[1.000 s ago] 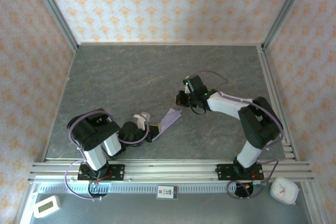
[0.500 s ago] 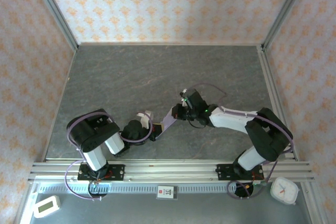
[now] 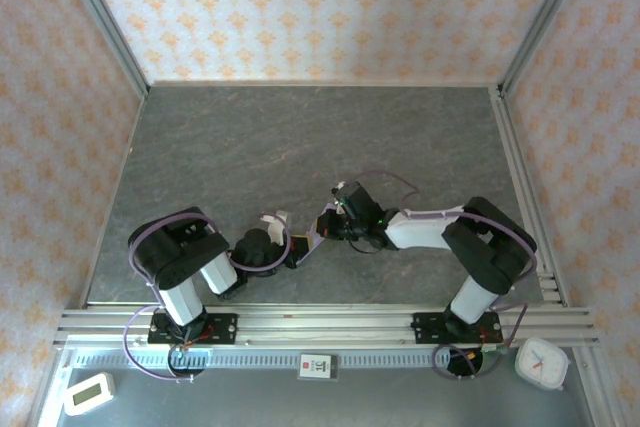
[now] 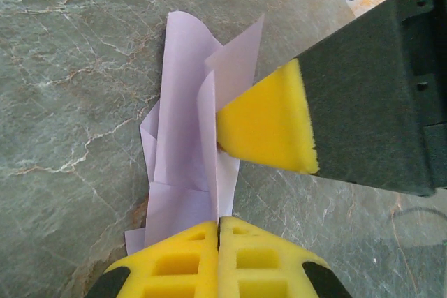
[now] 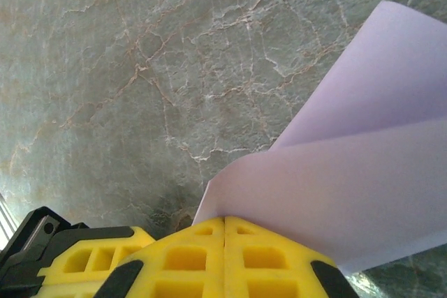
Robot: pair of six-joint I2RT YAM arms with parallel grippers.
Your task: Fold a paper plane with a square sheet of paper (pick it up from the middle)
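Lilac paper [image 3: 315,235], creased into a narrow, rumpled strip, is held between the two hands low on the grey marbled worktop [image 3: 250,137]. In the top view its long axis runs on a slant from the left hand [image 3: 293,247] up and away to the right hand [image 3: 332,223], which meets it from the opposite side. The hands are near each other, with little paper showing between them.

The left hand [image 4: 218,232] is closed, its yellow pads pressed flat together on the near end of the paper [image 4: 183,102]. From those fingertips the strip runs straight ahead with its layers splayed. Its far end finishes in two uneven tips pointing away from the hand. One flap stands on edge along the middle, and a yellow pad [image 4: 269,127] of the right hand presses against it from the right.

The right hand [image 5: 224,227] is closed as well, pressing against the paper [image 5: 363,165] with its fingertips. From there a loose fold fans out ahead and to the right of the fingertips, curling over itself. Bare stone lies ahead and to the left.
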